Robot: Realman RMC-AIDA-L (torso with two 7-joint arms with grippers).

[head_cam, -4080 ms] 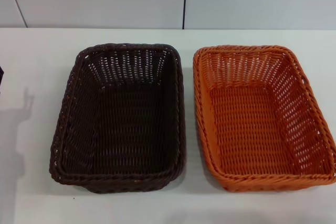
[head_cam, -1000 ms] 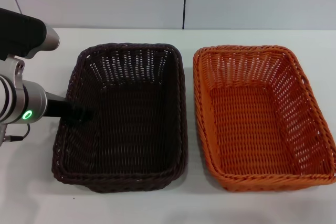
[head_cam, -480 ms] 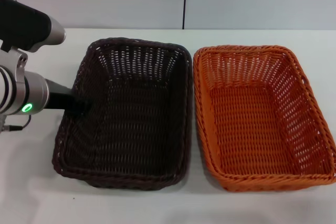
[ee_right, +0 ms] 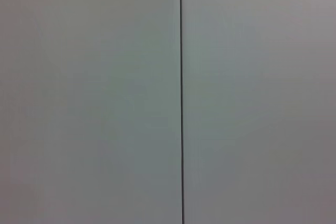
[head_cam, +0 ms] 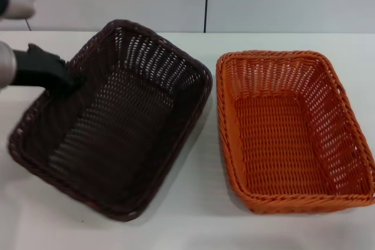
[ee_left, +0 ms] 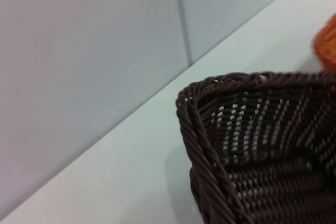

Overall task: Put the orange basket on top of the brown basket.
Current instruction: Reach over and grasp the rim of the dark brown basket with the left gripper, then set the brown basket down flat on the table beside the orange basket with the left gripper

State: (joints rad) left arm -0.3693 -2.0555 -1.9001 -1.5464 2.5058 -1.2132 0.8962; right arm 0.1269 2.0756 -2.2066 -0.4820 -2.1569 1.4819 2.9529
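Gripped at its left rim by the left gripper (head_cam: 69, 81), jaws apparently clamped on the braided edge though dark on dark makes that hard to confirm: the rectangular dark-brown woven wicker basket (head_cam: 111, 127), skewed on the white table (head_cam: 193, 226), far corner swung toward the wall, its far-right corner just beside the other basket's rim. Sitting flat and square on the right, untouched: the rectangular bright-orange woven wicker basket (head_cam: 293, 133) — the one meant to go underneath. Risks as judged: brown basket slipping from a one-sided pinch, or bumping the orange rim and shoving it. Hidden: most of the left arm, cut off at the frame edge. Right gripper nowhere visible — right wrist view only blank wall panels (ee_right: 105, 98), so jaw state unknown.
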